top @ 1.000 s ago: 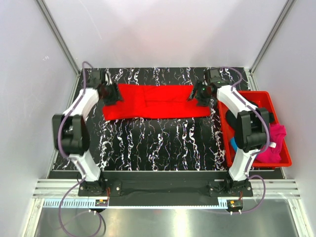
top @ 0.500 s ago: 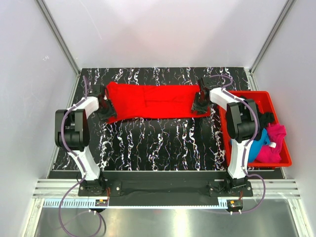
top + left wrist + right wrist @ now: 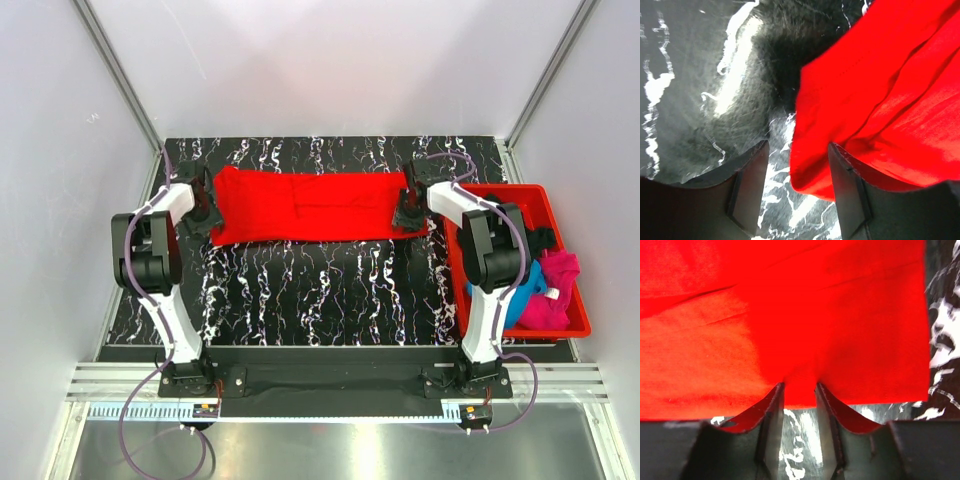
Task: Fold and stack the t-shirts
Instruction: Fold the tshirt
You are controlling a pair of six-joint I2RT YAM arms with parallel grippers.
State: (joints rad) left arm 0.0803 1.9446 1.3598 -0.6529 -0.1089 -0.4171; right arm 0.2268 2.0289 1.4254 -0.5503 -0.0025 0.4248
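A bright red t-shirt (image 3: pixel 310 205) lies folded into a long strip across the far part of the table. My left gripper (image 3: pixel 203 212) is at its left end. In the left wrist view that gripper (image 3: pixel 797 146) stands open, with the shirt's loose corner (image 3: pixel 820 165) lying between the fingers and resting against the right finger (image 3: pixel 847 192). My right gripper (image 3: pixel 408 210) is at the strip's right end. Its fingers (image 3: pixel 774 405) stand a little apart over the near edge of the red t-shirt (image 3: pixel 840 315), and the cloth lies flat between them.
A red plastic bin (image 3: pixel 520 193) stands at the table's right edge, holding a blue tee (image 3: pixel 528 285), a magenta-pink tee (image 3: pixel 558 290) and a black one (image 3: pixel 542 238). The black marbled table (image 3: pixel 320 290) shows in front of the shirt. White walls enclose the back and sides.
The right gripper's jaws have closed in on the shirt's near right edge. The left gripper has slid down and outward to the shirt's left end, and the strip has shifted a little.
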